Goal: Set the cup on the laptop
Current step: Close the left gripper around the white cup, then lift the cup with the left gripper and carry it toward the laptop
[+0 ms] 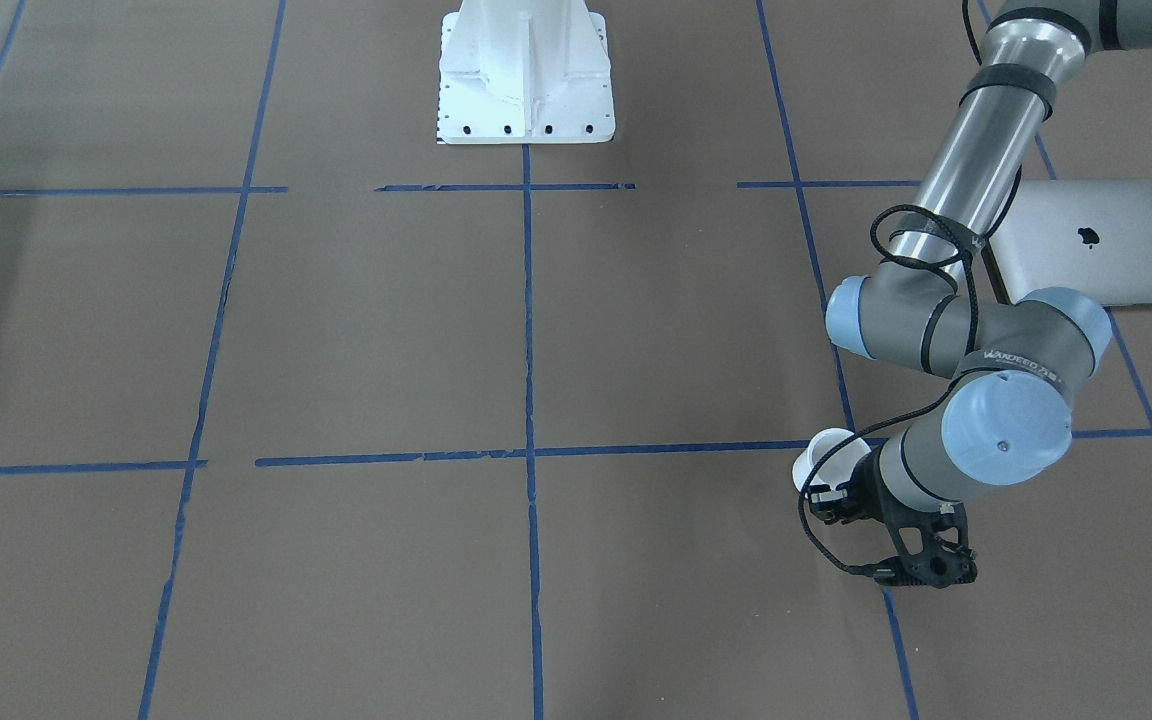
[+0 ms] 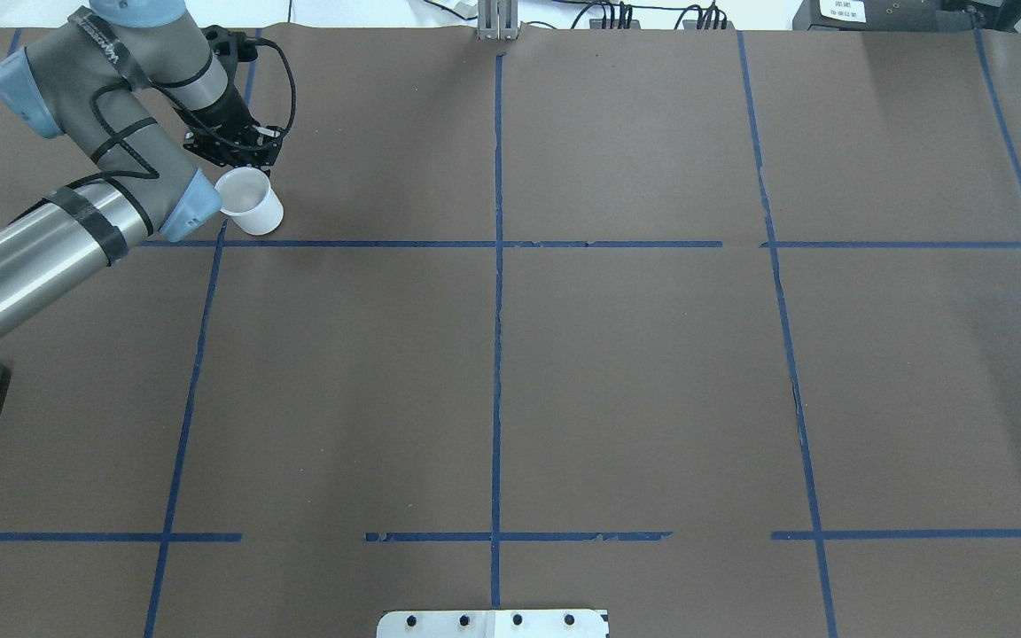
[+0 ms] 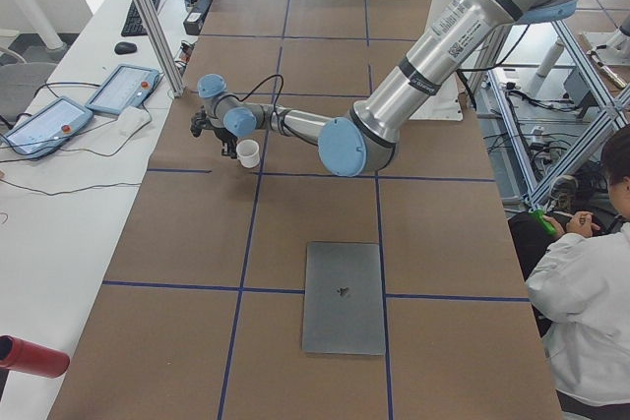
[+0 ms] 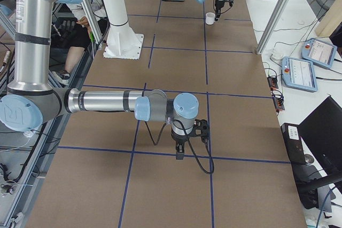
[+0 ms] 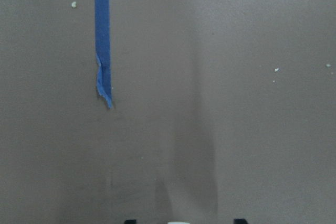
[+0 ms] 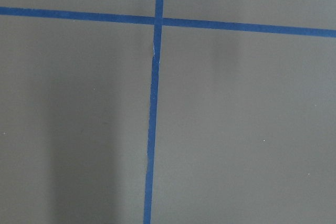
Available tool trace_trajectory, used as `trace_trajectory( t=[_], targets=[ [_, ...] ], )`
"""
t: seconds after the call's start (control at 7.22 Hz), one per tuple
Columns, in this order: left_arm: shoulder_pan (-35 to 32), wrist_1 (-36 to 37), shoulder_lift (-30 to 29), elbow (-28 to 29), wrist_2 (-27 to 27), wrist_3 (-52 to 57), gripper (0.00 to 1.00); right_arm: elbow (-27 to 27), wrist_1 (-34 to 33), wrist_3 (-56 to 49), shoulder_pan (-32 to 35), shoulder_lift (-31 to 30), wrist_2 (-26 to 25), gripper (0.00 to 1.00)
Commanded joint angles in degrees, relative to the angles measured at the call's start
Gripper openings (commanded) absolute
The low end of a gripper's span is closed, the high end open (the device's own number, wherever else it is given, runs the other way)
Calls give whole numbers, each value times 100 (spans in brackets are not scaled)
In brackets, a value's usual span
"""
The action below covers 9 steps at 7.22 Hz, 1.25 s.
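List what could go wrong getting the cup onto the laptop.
1. The cup sits at the fingertips of the left gripper; whether the hold is firm cannot be told, so it might slip in transit.
2. The laptop lies well apart from the cup, so the left arm must fold back toward it and could knock it.
3. Its top looks flat and smooth; a cup released near an edge may slide off.

Cups: one cup (image 2: 249, 202).
Laptops: one laptop (image 3: 343, 297).
Robot arms: two, the left arm (image 2: 32, 257) and the right arm (image 4: 101, 101).
Hands: two, the left hand (image 2: 240, 161) and the right hand (image 4: 180, 153).
Pedestals: one white pedestal (image 1: 526, 75).
Control tablets: two, the nearer tablet (image 3: 44, 125) and the farther tablet (image 3: 123, 89).
Red bottles: one red bottle (image 3: 34, 356).
People: one person (image 3: 586, 272).
Keyboards: one keyboard (image 3: 141, 9).
Mice: two mice (image 3: 125, 47).
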Motion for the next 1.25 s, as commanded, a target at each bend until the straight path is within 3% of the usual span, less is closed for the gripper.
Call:
trace_trajectory(
  t=[0.0, 0.14, 0.42, 0.55, 0.83, 1.11],
  targets=[
    [-293, 387, -44, -230, -45, 103, 0, 0, 0, 1, 0, 0, 0, 100],
    [-495, 980, 35, -658, -45, 469, 0, 0, 0, 1, 0, 0, -9, 100],
    [-1057, 2395, 1040, -2332, -45, 1776, 0, 0, 0, 1, 0, 0, 0, 100],
    [-1416, 2767, 1455, -2854, -45, 2383, 0, 0, 9, 1, 0, 0, -9, 100],
    [-1848, 2981, 2657, -3612, -53, 3396, 0, 0, 0, 1, 0, 0, -9, 100],
    [-2183, 2868, 3914, -3921, -429, 4432, 0, 0, 0, 1, 0, 0, -9, 100]
  ],
)
